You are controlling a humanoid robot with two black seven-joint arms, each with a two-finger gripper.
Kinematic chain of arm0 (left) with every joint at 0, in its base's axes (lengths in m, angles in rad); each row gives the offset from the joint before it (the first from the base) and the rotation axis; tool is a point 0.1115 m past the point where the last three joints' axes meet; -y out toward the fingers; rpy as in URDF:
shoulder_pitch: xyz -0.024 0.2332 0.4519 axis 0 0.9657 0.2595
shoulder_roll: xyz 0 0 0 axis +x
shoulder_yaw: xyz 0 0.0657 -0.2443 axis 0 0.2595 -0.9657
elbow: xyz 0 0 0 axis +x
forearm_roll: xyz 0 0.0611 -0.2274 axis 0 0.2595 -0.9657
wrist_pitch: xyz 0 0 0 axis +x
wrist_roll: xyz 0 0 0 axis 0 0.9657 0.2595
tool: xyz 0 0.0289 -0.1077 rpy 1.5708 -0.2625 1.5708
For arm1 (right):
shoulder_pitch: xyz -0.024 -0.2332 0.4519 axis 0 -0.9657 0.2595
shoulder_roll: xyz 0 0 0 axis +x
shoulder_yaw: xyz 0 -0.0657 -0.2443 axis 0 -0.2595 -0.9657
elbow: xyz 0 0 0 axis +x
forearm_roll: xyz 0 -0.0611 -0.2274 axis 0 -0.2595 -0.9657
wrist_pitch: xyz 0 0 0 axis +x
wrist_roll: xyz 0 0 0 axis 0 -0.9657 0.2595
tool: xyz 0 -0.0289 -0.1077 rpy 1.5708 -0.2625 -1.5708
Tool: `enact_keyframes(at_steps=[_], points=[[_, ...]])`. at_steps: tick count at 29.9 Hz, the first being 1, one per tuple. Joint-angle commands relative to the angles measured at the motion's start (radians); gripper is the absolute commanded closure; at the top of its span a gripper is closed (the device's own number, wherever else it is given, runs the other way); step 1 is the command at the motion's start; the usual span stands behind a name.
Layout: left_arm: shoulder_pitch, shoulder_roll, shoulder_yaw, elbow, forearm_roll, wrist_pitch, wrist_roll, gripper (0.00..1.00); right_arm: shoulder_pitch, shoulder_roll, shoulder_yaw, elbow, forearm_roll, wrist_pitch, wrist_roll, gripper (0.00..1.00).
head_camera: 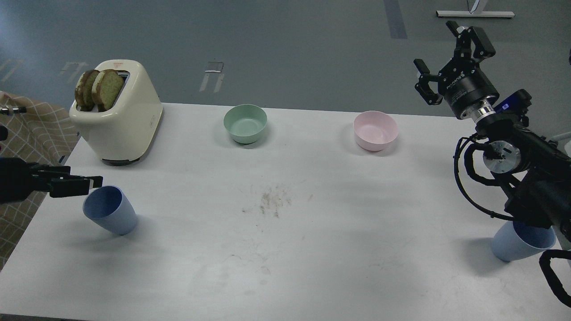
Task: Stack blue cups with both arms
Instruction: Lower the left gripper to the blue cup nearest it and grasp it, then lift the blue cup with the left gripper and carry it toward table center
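Note:
Two light-blue cups stand on the white table (312, 249). The left blue cup (110, 216) is near the left edge, its mouth toward me. The right blue cup (517, 244) is at the front right, partly hidden behind my right arm. My left gripper (94, 184) reaches in low from the left, its tips just above and left of the left cup's rim. It is dark and side-on, so its fingers cannot be told apart. My right gripper (439, 50) is held high at the far right, fingers spread wide and empty, far above the right cup.
A cream toaster (118, 120) with two bread slices stands at the back left. A green bowl (245, 123) and a pink bowl (375, 130) sit along the back edge. A checked cloth (26, 133) lies off the table's left side. Crumbs mark the table's middle.

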Motion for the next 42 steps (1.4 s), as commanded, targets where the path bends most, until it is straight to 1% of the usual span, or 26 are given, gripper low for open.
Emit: enact_keyframes(at_steps=[1, 7, 13, 15, 18, 19, 20, 21, 22, 23, 24, 25, 26, 36, 38, 42], points=[[0.006, -0.017, 0.021, 0.005, -0.003, 0.032, 0.000, 0.03, -0.002, -0.003, 0.000, 0.000, 0.000, 0.000, 0.000, 0.00], [0.035, -0.046, 0.025, 0.019, -0.003, 0.036, 0.000, 0.04, -0.005, -0.003, 0.000, 0.000, 0.000, 0.000, 0.000, 0.00], [0.042, -0.071, 0.025, 0.048, 0.004, 0.038, 0.000, 0.09, -0.008, -0.004, 0.000, 0.000, 0.000, 0.000, 0.000, 0.00], [0.044, -0.086, 0.026, 0.067, 0.009, 0.038, 0.000, 0.18, -0.008, -0.004, 0.000, 0.000, 0.000, 0.000, 0.000, 0.00], [0.052, -0.088, 0.026, 0.073, 0.012, 0.038, 0.000, 0.29, -0.009, -0.006, 0.000, 0.000, 0.000, 0.000, 0.000, 0.00], [0.058, -0.089, 0.025, 0.074, 0.014, 0.038, 0.000, 0.38, -0.009, -0.007, 0.000, 0.000, 0.000, 0.000, 0.000, 0.00], [0.061, -0.089, 0.026, 0.074, 0.014, 0.038, 0.000, 0.43, -0.009, -0.009, 0.000, 0.000, 0.000, 0.000, 0.000, 0.00], [0.061, -0.091, 0.026, 0.074, 0.015, 0.038, 0.000, 0.45, -0.009, -0.009, 0.000, 0.000, 0.000, 0.000, 0.000, 0.00], [0.061, -0.094, 0.026, 0.076, 0.015, 0.038, 0.000, 0.52, -0.009, -0.009, 0.000, 0.000, 0.000, 0.000, 0.000, 0.00], [0.061, -0.097, 0.026, 0.076, 0.015, 0.038, 0.000, 0.60, -0.009, -0.009, 0.000, 0.001, 0.000, 0.000, 0.000, 0.00], [0.061, -0.097, 0.026, 0.076, 0.015, 0.038, 0.000, 0.72, -0.009, -0.009, 0.000, 0.001, 0.000, 0.000, 0.000, 0.00], [0.061, -0.098, 0.026, 0.076, 0.015, 0.038, 0.000, 0.95, -0.009, -0.009, 0.000, 0.001, 0.000, 0.000, 0.000, 0.00], [0.061, -0.100, 0.025, 0.076, 0.015, 0.038, 0.000, 1.00, -0.009, -0.008, 0.000, 0.001, 0.000, 0.000, 0.000, 0.00], [0.058, -0.088, 0.006, 0.067, 0.061, 0.040, 0.000, 1.00, -0.012, -0.006, 0.000, 0.001, 0.000, 0.000, 0.000, 0.00], [0.056, -0.083, 0.006, 0.056, 0.067, 0.043, 0.000, 1.00, -0.012, -0.006, 0.000, 0.004, 0.000, 0.000, 0.000, 0.00], [0.041, -0.059, -0.003, -0.004, 0.070, 0.043, 0.000, 1.00, -0.009, -0.014, 0.002, 0.030, 0.000, 0.000, 0.000, 0.00]])
